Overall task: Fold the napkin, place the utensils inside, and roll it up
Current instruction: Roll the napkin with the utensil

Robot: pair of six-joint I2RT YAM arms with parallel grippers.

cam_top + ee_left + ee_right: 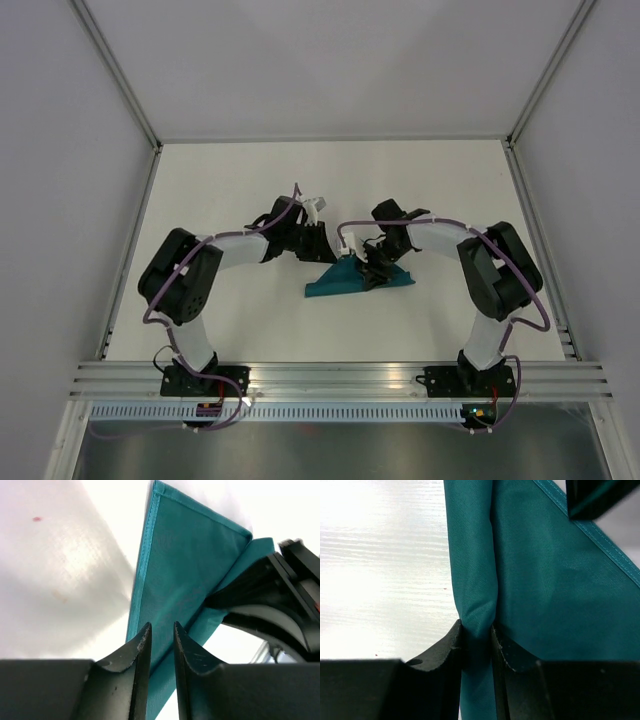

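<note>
From the top view we see the napkin [355, 282] lying folded into a flat teal wedge near the middle of the desk [230, 190], between the two arms. The left arm [185, 275] reaches in with the left jaws just beside the wedge's upper left edge. The right arm [495, 265] bends in from the other side with the right jaws down on the middle of the cloth's lower edge. We find no knife in any view, and whether it lies inside the fold we cannot tell. In the left wrist view the napkin [190, 575] spreads ahead as a stitched triangle. The left jaws stand a narrow gap apart over its near edge, with cloth showing through the gap but none plainly pinched. In the right wrist view the right jaws are clamped on a bunched, rounded ridge of napkin [475, 580], and the flat layer runs off to the right as far as its hem [605, 545]. We judge the cloth light, soft and limp, likely to sag and slide out of its fold if lifted by one point. So we would take it at a stitched edge or corner, where doubled layers give more to grip, and hold the roll at both ends.
</note>
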